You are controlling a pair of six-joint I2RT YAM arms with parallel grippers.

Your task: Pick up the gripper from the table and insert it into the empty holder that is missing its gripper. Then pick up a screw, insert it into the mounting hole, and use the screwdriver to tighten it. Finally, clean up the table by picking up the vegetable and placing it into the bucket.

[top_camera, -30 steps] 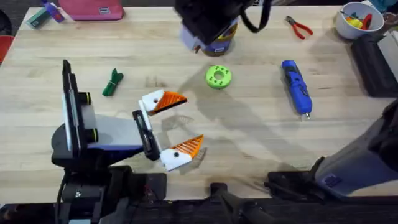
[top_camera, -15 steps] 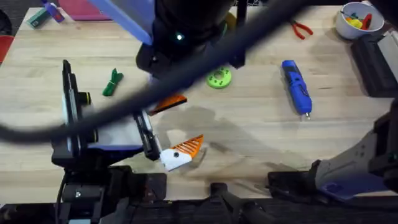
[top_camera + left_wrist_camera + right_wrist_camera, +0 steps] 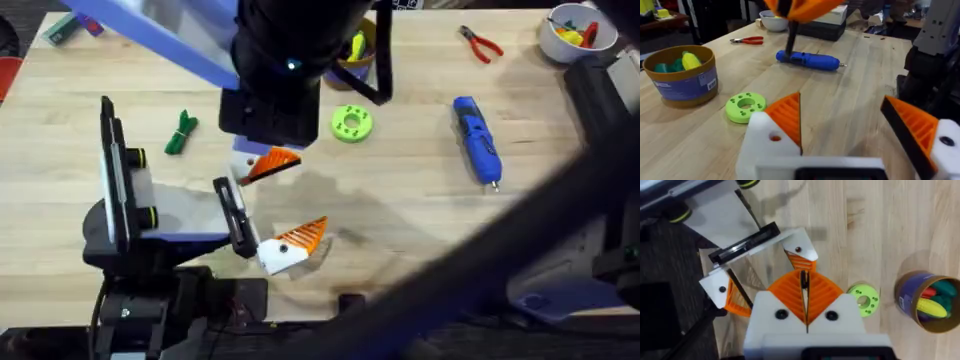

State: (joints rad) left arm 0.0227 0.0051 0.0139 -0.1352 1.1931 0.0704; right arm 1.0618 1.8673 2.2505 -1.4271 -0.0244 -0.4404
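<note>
The right gripper (image 3: 804, 277) is pinched narrow on a thin dark pin (image 3: 788, 37) — most likely the screw — which hangs from its orange pads. A second ago this arm was back by the bucket (image 3: 682, 75); now it has swung in over the left gripper (image 3: 285, 200), which lies spread wide on the table, both white mounts bearing orange tips. So the fingertip seems seated and the screw comes next — the screwdriver (image 3: 476, 140) lies untouched, well off to the right.
</note>
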